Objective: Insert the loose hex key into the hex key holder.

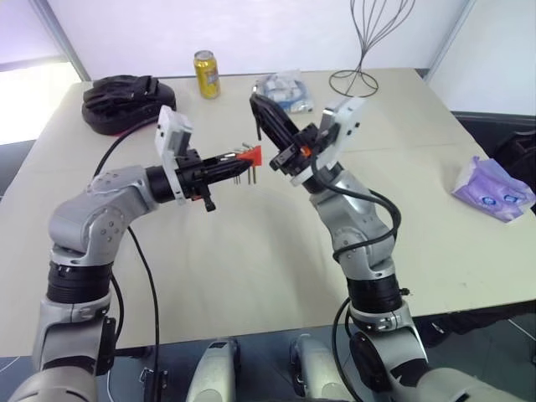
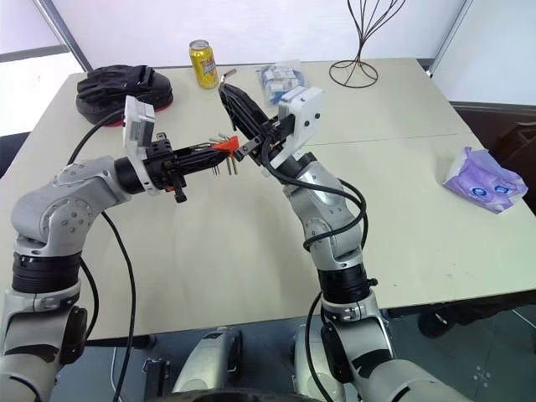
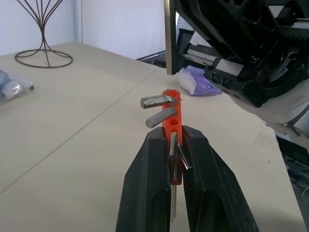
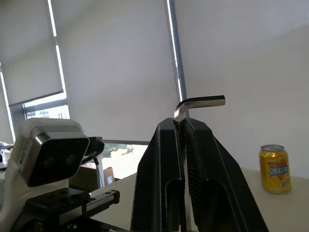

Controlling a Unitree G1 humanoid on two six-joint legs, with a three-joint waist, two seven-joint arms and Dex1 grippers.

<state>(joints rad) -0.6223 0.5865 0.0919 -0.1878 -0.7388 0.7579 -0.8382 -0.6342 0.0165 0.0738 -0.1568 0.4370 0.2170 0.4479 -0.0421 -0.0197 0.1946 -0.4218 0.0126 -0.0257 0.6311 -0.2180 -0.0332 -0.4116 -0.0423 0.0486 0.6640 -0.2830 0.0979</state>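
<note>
The loose hex key [image 4: 186, 112] is pinched upright between the fingers of the right gripper [image 1: 261, 113], its short bent end sticking out sideways above the fingertips. It is held in the air over the middle of the table [image 1: 251, 260], just right of the hex key holder [image 1: 250, 157]. That orange block is clamped at the tip of the left gripper [image 1: 243, 161], which reaches in level from the left; several short keys hang from the block's underside. So both pincers are clenched, each on its own part, and the two parts are near but apart.

The step in hand looks like alignment before insertion. To do it well, the right wrist probably has to turn so that the key's long leg lines up with an empty hole in the holder, then advance slowly while the left arm keeps the block steady.

The key's long leg hangs free below the right fingers, in plain sight. An open hole shows on the block's face in the left wrist view, but which slot fits is too small to tell.
</note>
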